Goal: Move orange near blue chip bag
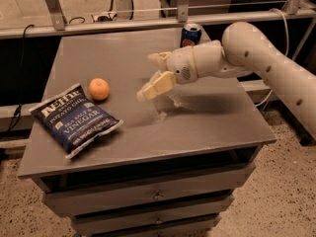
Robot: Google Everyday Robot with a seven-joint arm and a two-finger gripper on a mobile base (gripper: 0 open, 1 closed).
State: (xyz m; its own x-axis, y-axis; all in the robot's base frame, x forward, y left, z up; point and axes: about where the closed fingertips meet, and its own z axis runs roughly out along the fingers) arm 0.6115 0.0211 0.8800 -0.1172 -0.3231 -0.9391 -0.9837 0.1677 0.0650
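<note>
Orange (pixel 98 89) sits just beside the blue chip bag (pixel 76 120), so it looks placed. Gripper (pixel 156 73) hovers well clear of the bag, spread wide, empty.

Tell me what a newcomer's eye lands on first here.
The big white arm reaches in from the right, with its tool hovering open and empty above the middle of the grey table. On the left, the orange sits just behind the blue chip bag, close beside its upper edge. A soda can stands at the table's back edge.
</note>
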